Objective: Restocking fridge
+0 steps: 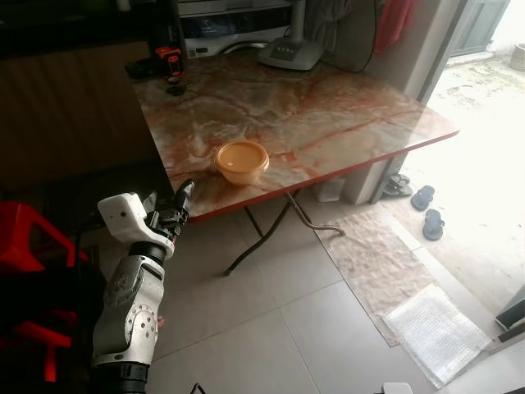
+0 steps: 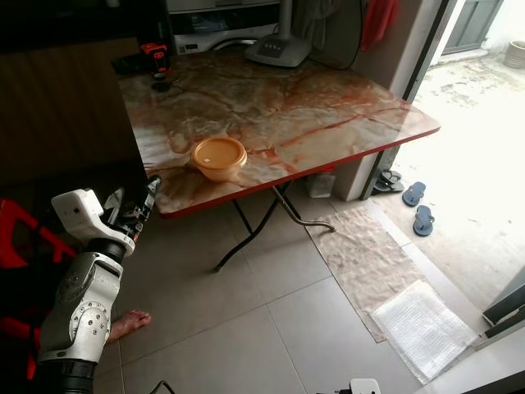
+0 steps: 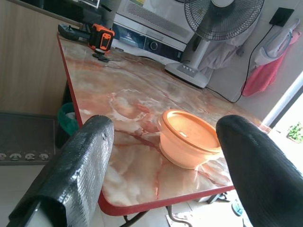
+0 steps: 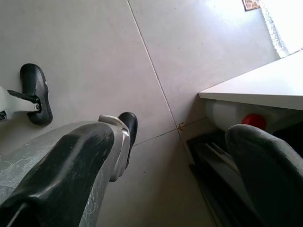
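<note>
Shadow covered the far left of the scene, so the dark cabinet front beside the table (image 1: pixel 344 123) could hardly be made out, and the appliance at the table's far edge showed a few marks on its panel that were too small to read. No brand or label could be read on the orange lidded container (image 1: pixel 241 160), which sat on the marble-patterned table top near its near left corner, just inside the red rim. The left gripper (image 1: pixel 182 199) was raised off that corner, apart from the container and pointing toward it, its two black fingers (image 3: pixel 80 165) spread wide and gripping nothing. An orange and black tool (image 1: pixel 169 61) lay at the far left of the table, its writing illegible, and the grey base of a standing fan (image 1: pixel 291 52) stood at the far edge, its head cut off in the head views. A red plastic chair (image 1: pixel 29 238) was cut off at the left edge. The right gripper (image 4: pixel 161 161) hung low over the tiled floor (image 1: pixel 271 328), fingers parted and empty. Sandals (image 1: pixel 428 209) lay on the bright floor at the right, by a doorway washed out by daylight.
</note>
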You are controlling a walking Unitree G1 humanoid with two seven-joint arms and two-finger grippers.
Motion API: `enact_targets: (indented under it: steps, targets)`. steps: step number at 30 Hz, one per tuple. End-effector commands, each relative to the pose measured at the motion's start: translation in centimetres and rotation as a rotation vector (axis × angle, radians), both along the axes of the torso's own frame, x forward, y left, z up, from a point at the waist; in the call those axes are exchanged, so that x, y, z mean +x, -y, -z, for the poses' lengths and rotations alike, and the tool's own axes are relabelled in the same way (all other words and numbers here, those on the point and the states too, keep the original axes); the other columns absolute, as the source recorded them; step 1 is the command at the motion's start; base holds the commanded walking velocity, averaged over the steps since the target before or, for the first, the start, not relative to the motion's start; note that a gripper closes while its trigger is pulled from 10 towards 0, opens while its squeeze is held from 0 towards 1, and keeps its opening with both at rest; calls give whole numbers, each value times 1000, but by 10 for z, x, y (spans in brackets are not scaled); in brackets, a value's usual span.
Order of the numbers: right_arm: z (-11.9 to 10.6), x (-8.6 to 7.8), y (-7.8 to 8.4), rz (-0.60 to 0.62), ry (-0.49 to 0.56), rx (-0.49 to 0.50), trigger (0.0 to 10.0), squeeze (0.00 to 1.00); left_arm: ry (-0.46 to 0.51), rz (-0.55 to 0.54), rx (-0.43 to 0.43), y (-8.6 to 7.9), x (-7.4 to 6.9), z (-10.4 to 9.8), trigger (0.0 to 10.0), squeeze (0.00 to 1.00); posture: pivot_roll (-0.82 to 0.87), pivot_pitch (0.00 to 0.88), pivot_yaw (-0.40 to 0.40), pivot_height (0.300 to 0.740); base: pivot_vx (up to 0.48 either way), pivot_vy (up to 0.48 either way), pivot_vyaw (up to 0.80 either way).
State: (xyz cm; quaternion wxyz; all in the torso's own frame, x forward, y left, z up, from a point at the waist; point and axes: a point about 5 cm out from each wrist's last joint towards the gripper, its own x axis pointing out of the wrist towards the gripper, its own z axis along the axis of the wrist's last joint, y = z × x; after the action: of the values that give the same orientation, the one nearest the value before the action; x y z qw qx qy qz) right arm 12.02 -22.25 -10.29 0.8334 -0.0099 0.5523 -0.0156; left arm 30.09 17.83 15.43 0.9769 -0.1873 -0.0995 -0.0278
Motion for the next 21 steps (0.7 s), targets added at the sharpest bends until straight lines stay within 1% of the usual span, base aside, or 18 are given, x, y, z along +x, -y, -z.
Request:
enact_targets:
  steps: [1, 20, 21]
  targets:
    - [0, 1, 1, 1, 1, -2, 10000, 0, 15, -5, 0, 0, 2, -5, 10000, 0, -109, 43, -22, 740, 311, 0, 0]
    - [-1, 2, 1, -16, 1, 0, 10000, 0, 23, -5, -7, 0, 4, -8, 10000, 0, -107, 45, -22, 740, 334, 0, 0]
    - [-1, 2, 0, -21, 1, -2, 10000, 0, 24, -5, -8, 0, 4, -8, 10000, 0, -108, 45, -20, 740, 337, 0, 631]
